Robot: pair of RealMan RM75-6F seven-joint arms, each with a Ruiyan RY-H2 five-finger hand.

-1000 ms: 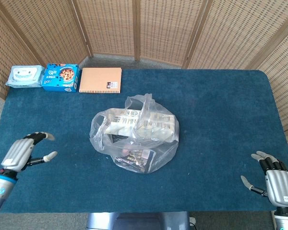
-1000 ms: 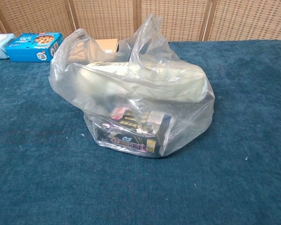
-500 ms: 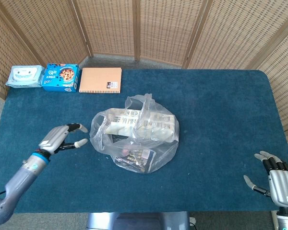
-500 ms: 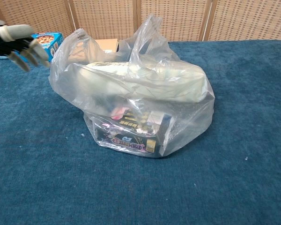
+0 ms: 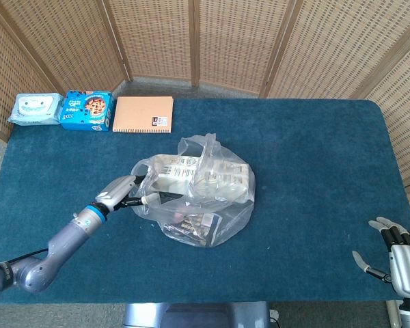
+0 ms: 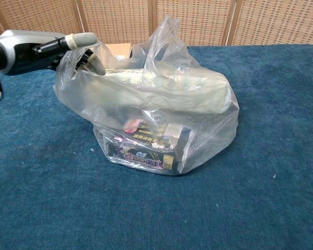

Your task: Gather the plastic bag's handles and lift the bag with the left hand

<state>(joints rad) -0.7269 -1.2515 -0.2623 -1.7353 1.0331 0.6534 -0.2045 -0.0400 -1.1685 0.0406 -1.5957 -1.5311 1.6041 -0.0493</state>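
The clear plastic bag [image 5: 195,199] full of packaged goods sits mid-table on the blue cloth. One handle [image 6: 166,32] stands up at its back, and the other handle [image 6: 73,52] loops up on the bag's left side. My left hand [image 5: 126,190] reaches that left handle with fingers stretched out. In the chest view the thumb [image 6: 81,39] lies over the loop and the fingers [image 6: 91,61] show through the plastic; no closed grip is visible. My right hand [image 5: 398,254] rests open at the table's near right corner, far from the bag.
Along the far left edge lie a wipes pack [image 5: 34,108], a blue snack box [image 5: 87,110] and a tan notebook [image 5: 143,114]. A wicker screen [image 5: 191,41] stands behind the table.
My left hand has swept rightward from the table's left edge to the bag and now touches its left handle. The right hand has slid slightly rightward. The bag has not moved.
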